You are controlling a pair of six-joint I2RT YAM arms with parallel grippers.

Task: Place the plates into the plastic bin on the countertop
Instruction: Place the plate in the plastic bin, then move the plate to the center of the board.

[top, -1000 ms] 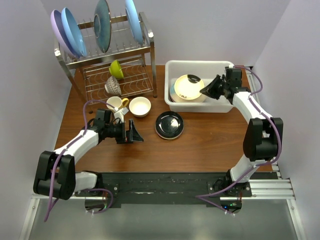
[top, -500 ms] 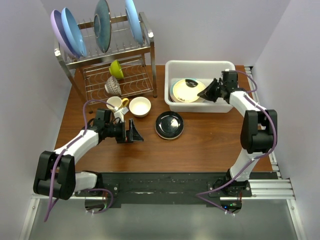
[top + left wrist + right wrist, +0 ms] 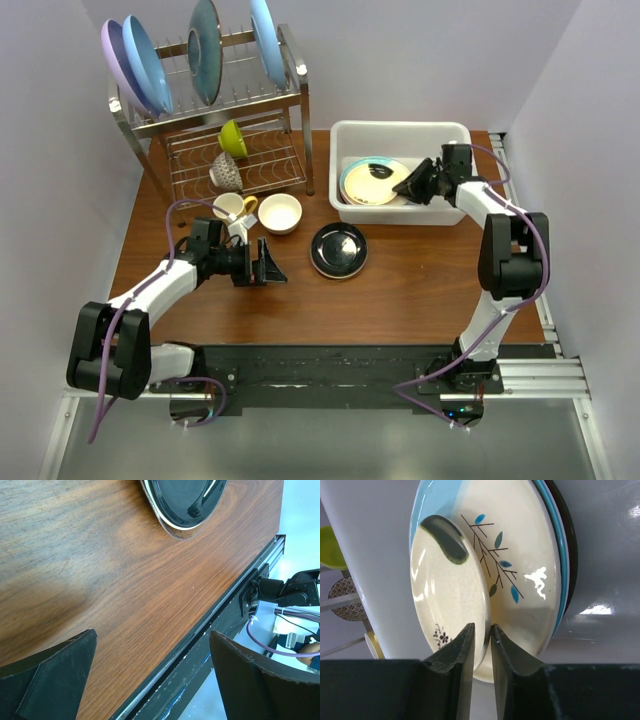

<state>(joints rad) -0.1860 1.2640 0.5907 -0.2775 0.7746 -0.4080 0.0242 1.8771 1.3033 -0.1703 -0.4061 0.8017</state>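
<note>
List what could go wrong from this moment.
1. The right gripper straddles the small cream plate at its rim; a careless withdrawal could drag or chip it against the teal-and-cream plate beneath.
2. The black plate lies flat on the countertop; the open left gripper may fail to get under its rim.

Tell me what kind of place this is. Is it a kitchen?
Probably a robot lab dressed up as a kitchen counter: a left arm and right arm bolted at the edge of the wooden tabletop, a wire dish rack, and a white tub holding plates.
</note>
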